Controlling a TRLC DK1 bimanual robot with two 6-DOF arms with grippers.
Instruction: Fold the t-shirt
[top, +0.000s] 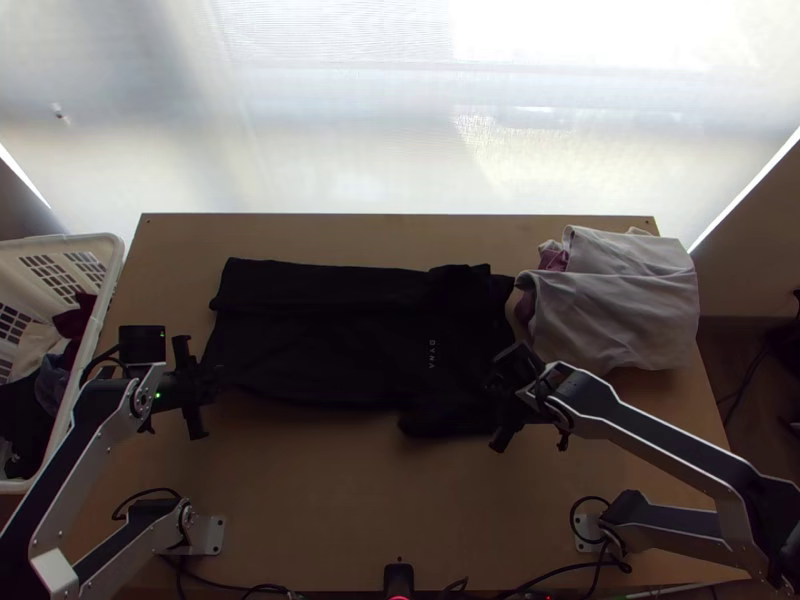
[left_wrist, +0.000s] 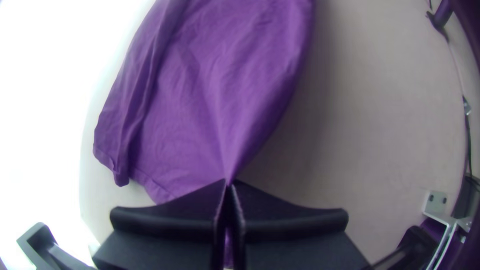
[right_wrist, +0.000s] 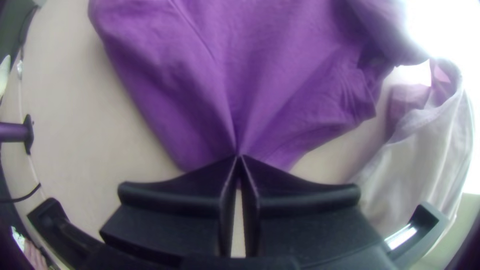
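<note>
Across the wooden tabletop (top: 340, 500), the purple t-shirt (top: 330, 345) lies lengthwise, its far side apparently folded inward. The left tool (left_wrist: 229, 184) is closed on the hem's near corner, the right tool (right_wrist: 239, 157) closed on cloth near the collar end. Folding looks partly done; the near side and final halving likely remain.
</note>
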